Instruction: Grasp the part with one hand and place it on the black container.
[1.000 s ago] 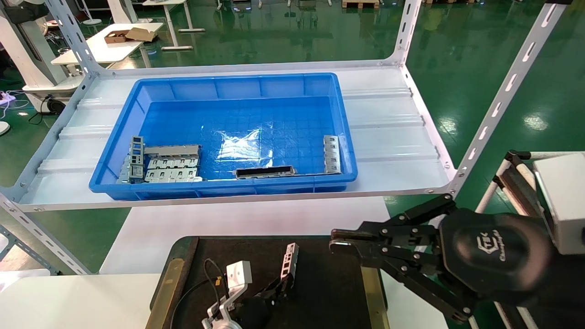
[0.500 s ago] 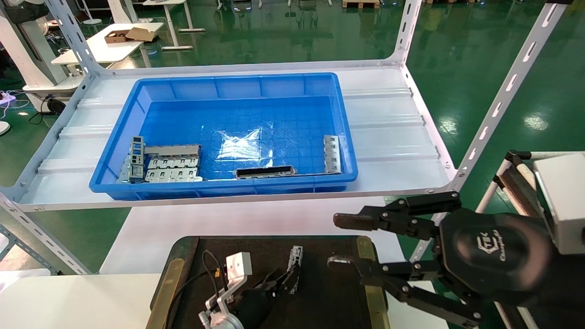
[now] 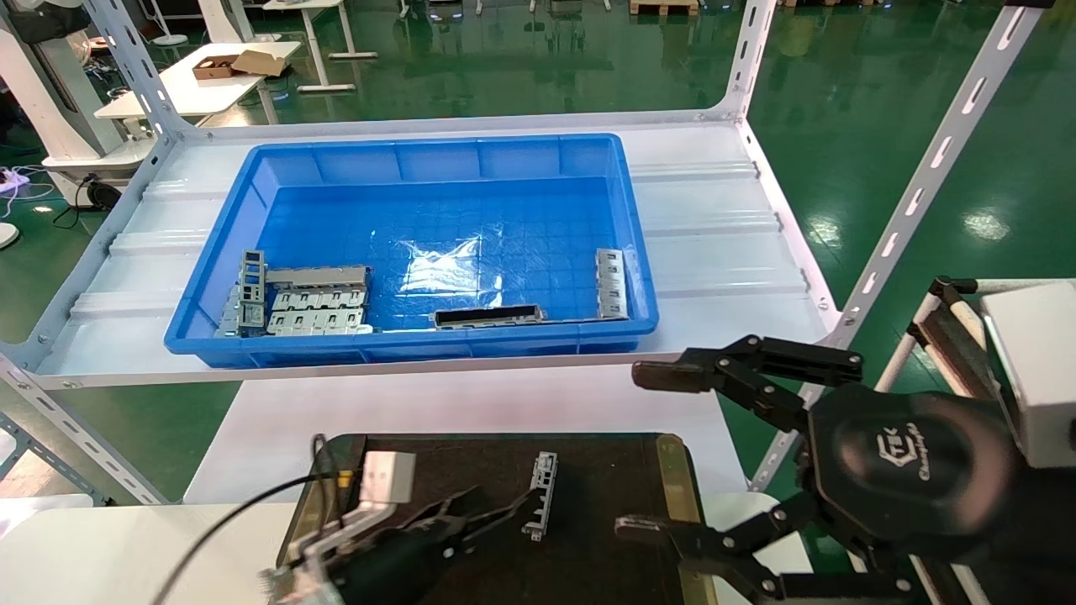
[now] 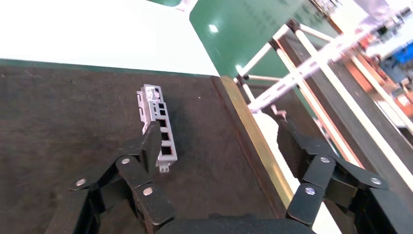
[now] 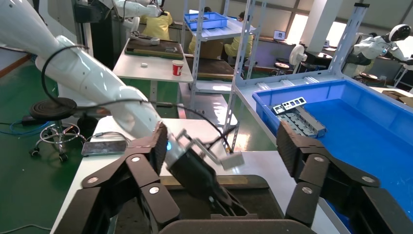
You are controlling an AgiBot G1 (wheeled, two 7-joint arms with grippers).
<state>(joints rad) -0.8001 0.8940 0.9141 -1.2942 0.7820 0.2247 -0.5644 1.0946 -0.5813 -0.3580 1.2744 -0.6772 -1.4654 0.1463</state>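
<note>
Since half a second ago the left gripper (image 4: 216, 161) has drawn back toward the near left and spread its fingers, and the part (image 3: 544, 494) now rests on the black container (image 3: 605, 487) on its own; the right gripper (image 3: 664, 454) has opened wider too.

Judging from the left wrist view, one left finger (image 4: 148, 146) is raised well above the part (image 4: 157, 127), clear of it, while the other finger is well apart, out past the container's brass-coloured strip (image 4: 253, 141). The fingers are wide open and hold nothing. That finger is too high to catch on a square cut-out window as the arm retreats, and so to drag or tip the slim box, which seems to stand on a narrow edge and would topple easily.

Nearest, the black container on the counter (image 3: 471, 403) carries only this one part, lying right of its centre.

Farther off, on the shelf, the blue plastic bin (image 3: 437, 160) holds a cluster of grey perforated pieces (image 3: 303, 302) at its near left, a long piece with a dark hollow interior (image 3: 487, 316) near the middle of its front wall, and one more silver piece (image 3: 611, 283) at the right.

The right gripper hovers empty at the near right.
</note>
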